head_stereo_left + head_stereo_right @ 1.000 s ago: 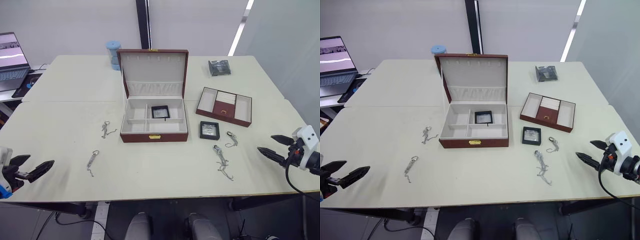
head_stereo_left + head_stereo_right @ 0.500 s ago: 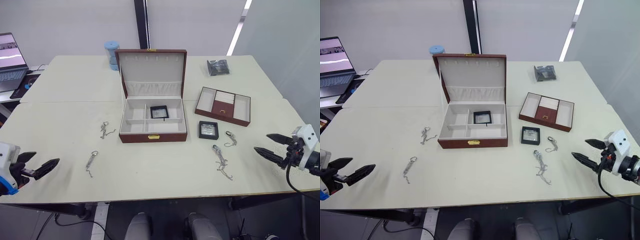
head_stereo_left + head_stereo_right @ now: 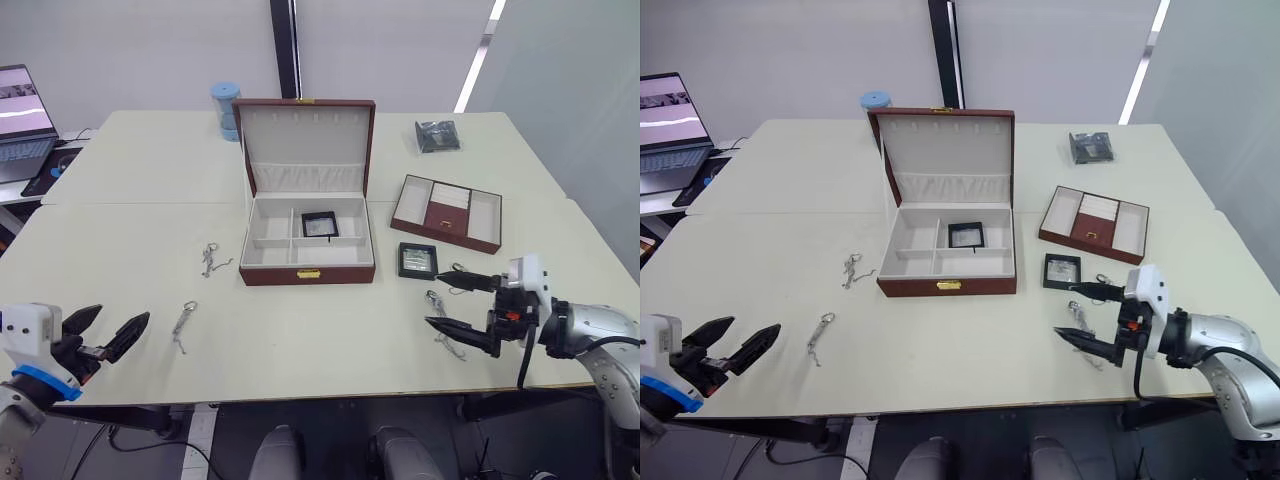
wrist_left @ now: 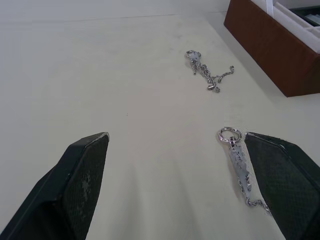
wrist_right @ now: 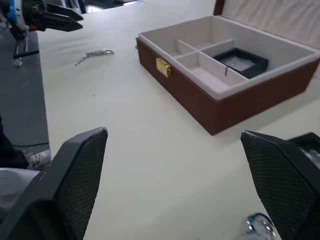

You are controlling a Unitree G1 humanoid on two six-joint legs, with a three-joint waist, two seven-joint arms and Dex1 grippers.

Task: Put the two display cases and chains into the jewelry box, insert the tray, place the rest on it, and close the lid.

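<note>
Box (image 3: 308, 272) sits centre frame in the left eye view, lid (image 3: 306, 145) up, one case (image 3: 320, 224) already in its upper right compartment. Second case (image 3: 418, 260) lies on the counter (image 3: 300, 330) just right of the box, below the tray (image 3: 447, 212). Four chains out: two left of the box (image 3: 212, 258) (image 3: 183, 325), two right (image 3: 463, 277) (image 3: 445, 328).

Right gripper (image 3: 468, 303) is spread wide and empty, one finger over each right-hand chain, second case just up-left of it. Left gripper (image 3: 108, 331) is also wide and empty at lower left, the lower-left chain just beside one finger in the left wrist view.

Risks as I see them:
- Chains are thin and flat on the counter. Closing from above likely pinches only a link or skates over it, so the chain drags or drops mid-carry.
- Right gripper straddles two chains; a sloppy descent could snag both or sweep one toward the counter's near edge at the bottom of the frame.
- Second case is flat and low. A finger catching its rim could shove it into the box wall or under the tray instead of lifting it.
- Box compartments are narrow. A tilted release leaves the case propped on a divider, and the tray then won't seat.
- Dangling chain ends over the box rim would block the tray and the lid.
- Lid stands upright; a bump from an arm could drop it early.
</note>
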